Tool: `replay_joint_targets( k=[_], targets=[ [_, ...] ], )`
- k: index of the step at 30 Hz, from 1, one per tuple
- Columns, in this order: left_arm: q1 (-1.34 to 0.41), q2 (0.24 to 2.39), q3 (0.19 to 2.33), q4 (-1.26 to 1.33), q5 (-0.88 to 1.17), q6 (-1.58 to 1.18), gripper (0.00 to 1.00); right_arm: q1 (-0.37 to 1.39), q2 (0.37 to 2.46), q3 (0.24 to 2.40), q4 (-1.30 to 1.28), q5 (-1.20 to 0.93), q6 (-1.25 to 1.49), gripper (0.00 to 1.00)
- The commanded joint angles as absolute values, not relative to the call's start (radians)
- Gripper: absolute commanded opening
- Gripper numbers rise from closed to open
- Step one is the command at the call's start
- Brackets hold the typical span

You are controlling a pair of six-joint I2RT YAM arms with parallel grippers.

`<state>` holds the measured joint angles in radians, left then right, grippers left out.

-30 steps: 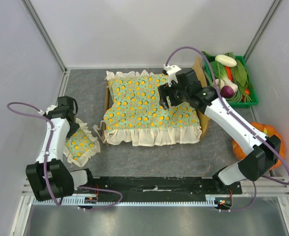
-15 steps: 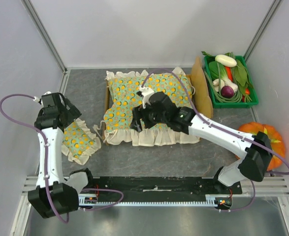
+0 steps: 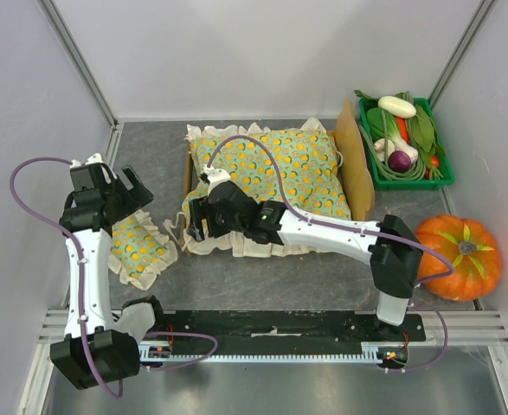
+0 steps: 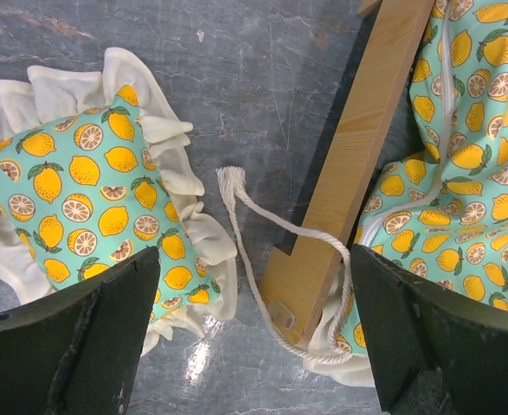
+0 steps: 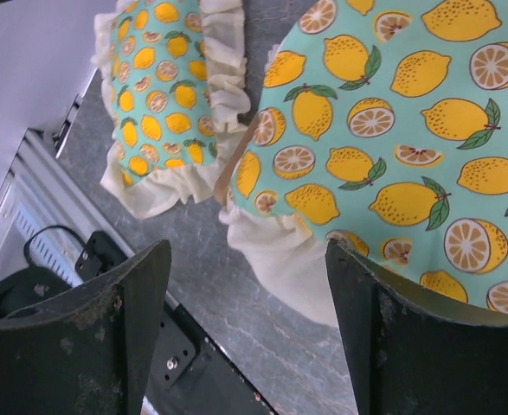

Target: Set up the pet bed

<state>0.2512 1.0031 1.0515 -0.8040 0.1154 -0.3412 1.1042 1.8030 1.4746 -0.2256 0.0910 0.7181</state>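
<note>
**Both pincers gaping, pillow off the bed**

The left pincer [image 4: 252,285] hung with its fingers wide apart and nothing between them. Under its left finger lay the small pillow [image 4: 72,190], flat on the grey table [image 4: 262,69]. Under its right finger ran a wooden rail of the pet bed [image 4: 366,147], and a loose white cord [image 4: 262,225] trailed out from that rail across the gap between the fingers.

The right pincer [image 5: 247,259] stood not quite as far apart but just as empty. It hovered just to the right of the left pincer, above the near-left corner of the frilled cushion [image 3: 271,173], whose frill hung over the bed's near edge.

The bed itself sat beyond and to the right of both pincers, mid-table. The cushion covered almost all of it, and the arched headboard [image 3: 353,164] stood at the end farthest from the left pincer. Farther right of the right pincer lay a pumpkin [image 3: 457,255], and beyond that a green crate [image 3: 409,143] of vegetables.

Three things looked risky to me:
- The cord lay straight under the open left fingers. A descent there could hook it and tug the frame askew.
- If the right pincer closed on frill alone, a pull could bunch the cushion or drag it off the rail.
- The two pincers were close together, so if both made for that corner they might knock each other.
</note>
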Motion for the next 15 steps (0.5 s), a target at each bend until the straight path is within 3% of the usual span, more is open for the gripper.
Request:
replay_joint_targets(
  k=[1,9,15],
  targets=[
    [0.253,0.991,1.042,-0.752,0.178,-0.293,0.96,1.111,1.865,1.540,-0.175,0.170,0.791,0.80],
    [0.253,0.979,1.012,-0.735,0.213,-0.305,0.96,1.118,1.979,1.643,-0.209,0.221,0.784,0.79],
    [0.253,0.969,0.994,-0.727,0.230,-0.311,0.96,1.126,2.025,1.638,-0.249,0.287,0.759,0.66]
  ],
)
